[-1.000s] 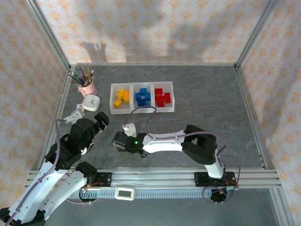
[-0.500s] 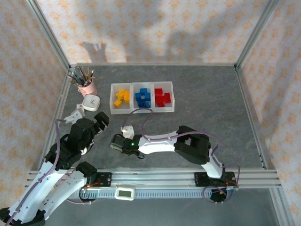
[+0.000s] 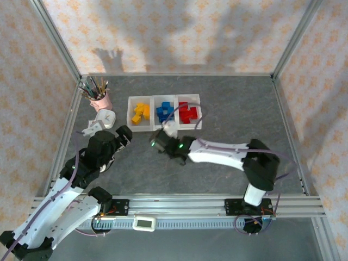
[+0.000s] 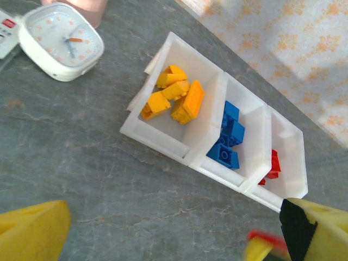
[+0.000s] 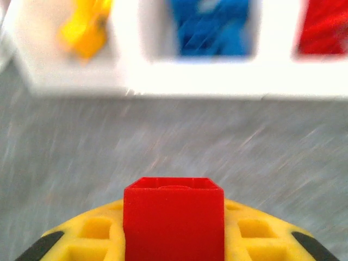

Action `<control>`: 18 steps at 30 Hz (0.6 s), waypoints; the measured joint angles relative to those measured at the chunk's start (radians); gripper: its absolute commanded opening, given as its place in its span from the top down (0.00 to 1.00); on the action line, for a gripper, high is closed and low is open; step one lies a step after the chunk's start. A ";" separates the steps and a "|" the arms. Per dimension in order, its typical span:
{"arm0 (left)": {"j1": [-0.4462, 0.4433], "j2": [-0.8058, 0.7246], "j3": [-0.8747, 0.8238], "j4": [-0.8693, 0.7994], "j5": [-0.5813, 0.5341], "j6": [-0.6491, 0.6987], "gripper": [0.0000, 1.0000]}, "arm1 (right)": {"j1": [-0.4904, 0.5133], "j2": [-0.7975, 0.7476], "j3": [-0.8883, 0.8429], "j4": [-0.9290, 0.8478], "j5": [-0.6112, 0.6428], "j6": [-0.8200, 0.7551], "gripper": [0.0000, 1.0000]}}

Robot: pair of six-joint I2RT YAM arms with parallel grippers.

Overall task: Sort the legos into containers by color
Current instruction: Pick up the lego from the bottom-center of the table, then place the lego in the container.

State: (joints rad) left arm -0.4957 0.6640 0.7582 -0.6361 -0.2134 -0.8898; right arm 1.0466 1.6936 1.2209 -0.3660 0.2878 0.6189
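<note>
Right fingers swung up to blurred bins, clamping red lego; left fingers wide, cropped

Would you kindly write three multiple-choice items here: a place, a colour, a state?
1. Which of the containers holds the blue legos? A. middle B. an end one C. none
2. What colour is the brick in the right jaws? A. blue B. red C. yellow
3. The left jaws are: A. shut on a brick B. shut, empty C. open
Answers: 1 A: a bin flanks it on each side. 2 B: the gripped brick is red. 3 C: they stand wide apart.
</note>
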 measured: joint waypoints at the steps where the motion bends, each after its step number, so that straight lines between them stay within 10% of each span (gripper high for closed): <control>1: 0.000 0.020 0.000 0.022 0.007 0.005 0.01 | -0.060 -0.013 0.000 0.013 0.004 -0.027 0.71; 8: 0.000 0.150 -0.003 0.161 0.044 0.034 0.01 | -0.340 0.103 0.088 0.076 -0.003 -0.210 0.66; 18: 0.021 0.245 -0.012 0.270 0.014 0.081 0.01 | -0.429 0.247 0.297 0.079 -0.018 -0.353 0.00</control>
State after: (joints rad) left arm -0.4744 0.9085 0.7460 -0.3660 -0.1993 -0.8085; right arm 0.6178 1.9408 1.5177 -0.2871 0.2695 0.2657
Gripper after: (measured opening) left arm 0.994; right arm 0.941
